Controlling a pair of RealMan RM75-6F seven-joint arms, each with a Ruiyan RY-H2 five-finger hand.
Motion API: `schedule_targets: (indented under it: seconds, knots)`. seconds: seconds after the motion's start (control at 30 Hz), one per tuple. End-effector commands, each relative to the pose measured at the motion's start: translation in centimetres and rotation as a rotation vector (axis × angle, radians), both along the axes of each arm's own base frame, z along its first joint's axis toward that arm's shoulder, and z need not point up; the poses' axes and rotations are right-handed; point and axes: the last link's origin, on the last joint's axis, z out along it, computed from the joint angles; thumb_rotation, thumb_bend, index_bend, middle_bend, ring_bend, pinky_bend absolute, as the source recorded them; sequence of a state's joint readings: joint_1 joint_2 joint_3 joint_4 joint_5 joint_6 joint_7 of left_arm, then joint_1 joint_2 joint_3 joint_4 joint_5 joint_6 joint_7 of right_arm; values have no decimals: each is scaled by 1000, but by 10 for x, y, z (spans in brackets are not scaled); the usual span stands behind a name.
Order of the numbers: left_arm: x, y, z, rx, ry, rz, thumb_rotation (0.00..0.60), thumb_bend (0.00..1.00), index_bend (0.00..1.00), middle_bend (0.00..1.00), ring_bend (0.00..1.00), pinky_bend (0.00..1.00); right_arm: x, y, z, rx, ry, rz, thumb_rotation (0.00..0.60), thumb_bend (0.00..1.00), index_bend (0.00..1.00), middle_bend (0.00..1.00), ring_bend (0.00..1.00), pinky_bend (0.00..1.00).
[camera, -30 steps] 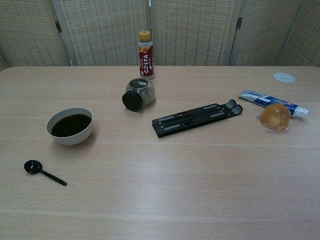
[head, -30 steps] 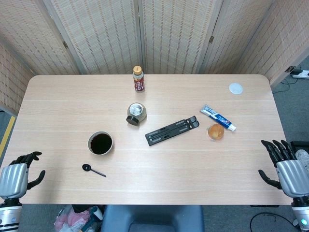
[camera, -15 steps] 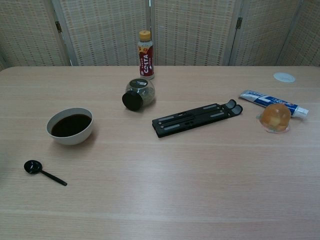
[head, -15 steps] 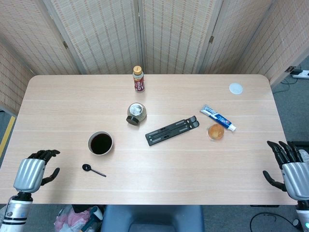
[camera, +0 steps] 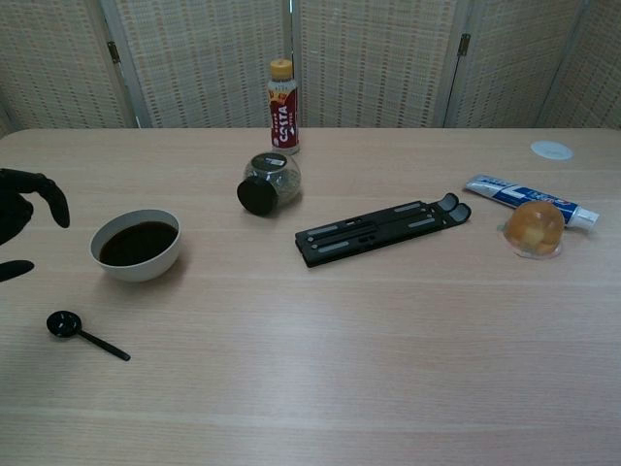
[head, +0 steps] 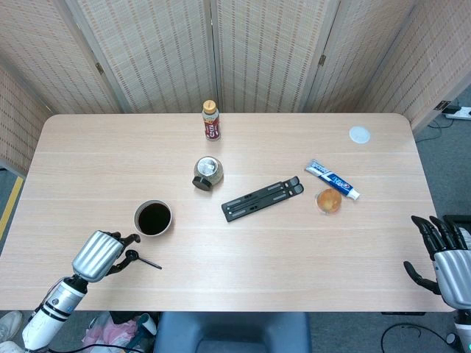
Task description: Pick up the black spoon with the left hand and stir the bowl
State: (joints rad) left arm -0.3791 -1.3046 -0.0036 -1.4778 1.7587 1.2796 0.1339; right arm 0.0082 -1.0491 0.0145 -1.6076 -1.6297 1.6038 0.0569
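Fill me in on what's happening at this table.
A two-armed robot is going for the black spoon, which lies flat on the table just in front of the bowl of dark liquid. Its left hand hovers by the spoon with fingers apart, not yet holding it. The right hand waits open at the table's far right edge. No stirring has begun.

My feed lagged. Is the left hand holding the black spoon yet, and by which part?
Nothing is held. The left hand hovers open near the black spoon, which lies flat on the table. The right hand is open and holds nothing.
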Motion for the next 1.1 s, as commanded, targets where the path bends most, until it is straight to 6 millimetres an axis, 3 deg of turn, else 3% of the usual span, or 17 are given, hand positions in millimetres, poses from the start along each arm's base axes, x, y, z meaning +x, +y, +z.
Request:
schedule_targets:
  seconds: [0.03, 0.27, 0.57, 1.1]
  knots:
    - [5, 5, -17, -53, 28, -40, 600, 342, 437, 861, 743, 890, 0, 2, 1, -4, 1, -4, 600, 215, 19, 153, 102, 81]
    - [10, 14, -44, -132, 86, -74, 600, 342, 462, 938, 809, 912, -3, 5, 3, -11, 1, -18, 600, 215, 19, 153, 103, 81]
    - [6, 15, -67, -182, 182, -107, 600, 341, 472, 948, 818, 922, -5, 7, 3, -12, 3, -28, 600, 215, 19, 153, 103, 81]
    - [-10, 16, -90, -203, 305, -81, 600, 342, 503, 955, 827, 933, -6, 7, 2, -10, 6, -35, 600, 215, 19, 153, 107, 81]
